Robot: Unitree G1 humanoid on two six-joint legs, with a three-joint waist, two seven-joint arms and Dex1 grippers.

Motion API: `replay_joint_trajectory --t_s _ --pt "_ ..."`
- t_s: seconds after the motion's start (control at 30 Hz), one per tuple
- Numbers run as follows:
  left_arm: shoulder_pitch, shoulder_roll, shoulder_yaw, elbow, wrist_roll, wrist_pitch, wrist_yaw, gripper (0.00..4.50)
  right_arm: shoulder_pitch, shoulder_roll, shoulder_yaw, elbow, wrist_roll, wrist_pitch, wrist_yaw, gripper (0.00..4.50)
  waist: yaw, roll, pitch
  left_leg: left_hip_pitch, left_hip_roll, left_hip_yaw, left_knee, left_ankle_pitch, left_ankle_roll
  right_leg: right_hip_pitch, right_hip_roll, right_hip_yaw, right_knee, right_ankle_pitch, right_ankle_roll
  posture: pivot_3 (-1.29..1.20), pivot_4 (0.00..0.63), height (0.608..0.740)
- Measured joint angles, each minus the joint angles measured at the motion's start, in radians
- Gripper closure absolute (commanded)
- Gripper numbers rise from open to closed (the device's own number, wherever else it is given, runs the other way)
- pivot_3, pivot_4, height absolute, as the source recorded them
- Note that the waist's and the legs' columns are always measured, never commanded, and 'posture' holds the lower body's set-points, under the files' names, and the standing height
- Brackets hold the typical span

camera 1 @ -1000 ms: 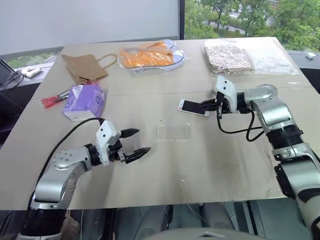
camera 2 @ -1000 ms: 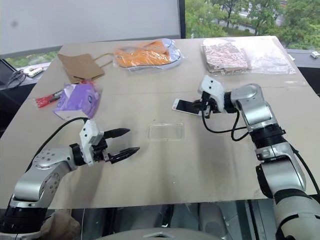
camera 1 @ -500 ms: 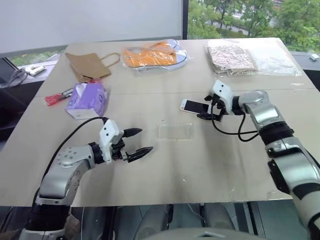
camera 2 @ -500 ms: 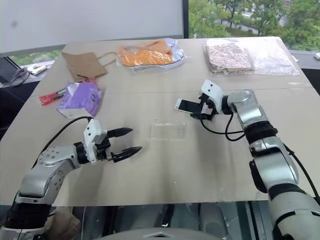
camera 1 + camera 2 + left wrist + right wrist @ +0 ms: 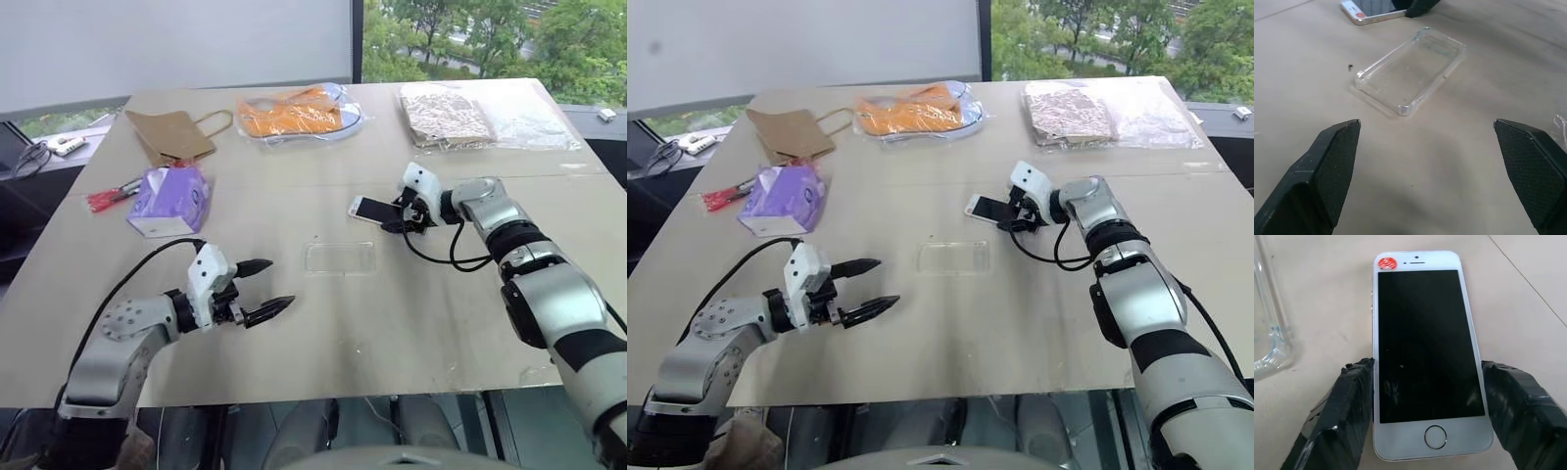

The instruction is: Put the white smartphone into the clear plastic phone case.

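I have the white smartphone (image 5: 1422,357) lying flat on the bench (image 5: 392,323), screen up, at about 1 o'clock from the bench centre. My right pincer (image 5: 1425,421) straddles its home-button end: one black finger (image 5: 1349,416) stands along each long edge. The left finger looks to touch the phone's edge; on the other side I cannot tell whether there is contact. The phone rests on the bench, not lifted.

The clear plastic phone case (image 5: 1413,68) lies open side up near the bench centre, at about 7 o'clock from the phone and just apart from it.

My left pincer (image 5: 266,287) hovers above the bench at about 8 o'clock from the case, well apart from it. Its fingers are spread wide, hold nothing, and point toward the case.

Along the far half of the bench lie a brown paper bag (image 5: 168,132), a purple tissue pack (image 5: 168,199), an orange item in a clear bag (image 5: 294,113), and further bagged goods (image 5: 485,113).
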Motion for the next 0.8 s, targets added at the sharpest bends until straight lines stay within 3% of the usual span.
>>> replay_joint_trajectory --t_s 0.4,0.57,0.8 --pt "0.016 0.0 0.002 -0.024 -0.001 0.003 0.011 0.0 0.03 -0.031 -0.024 -0.047 -0.001 -0.024 0.042 1.72 0.012 0.0 -0.001 -0.001 0.0 -0.001 0.0 0.0 0.0 0.0 0.0 -0.001 0.0 0.0 0.0 0.0 0.15 0.74" --pt "0.009 0.0 0.001 -0.023 -0.001 0.004 0.009 0.0 0.139 -0.121 -0.033 -0.252 0.037 0.048 0.188 1.72 0.03 0.001 -0.001 -0.004 0.0 -0.003 -0.001 0.0 0.0 -0.001 -0.001 -0.003 -0.005 0.0 0.0 0.0 0.15 0.74" --pt "-0.024 -0.002 -0.012 -0.014 0.0 0.003 0.003 0.0 0.3 -0.192 -0.029 -0.555 0.055 0.142 0.228 1.72 0.034 0.001 -0.001 -0.003 0.0 -0.003 -0.003 0.0 0.0 -0.001 -0.001 -0.003 -0.007 0.0 0.0 0.0 0.15 0.74"
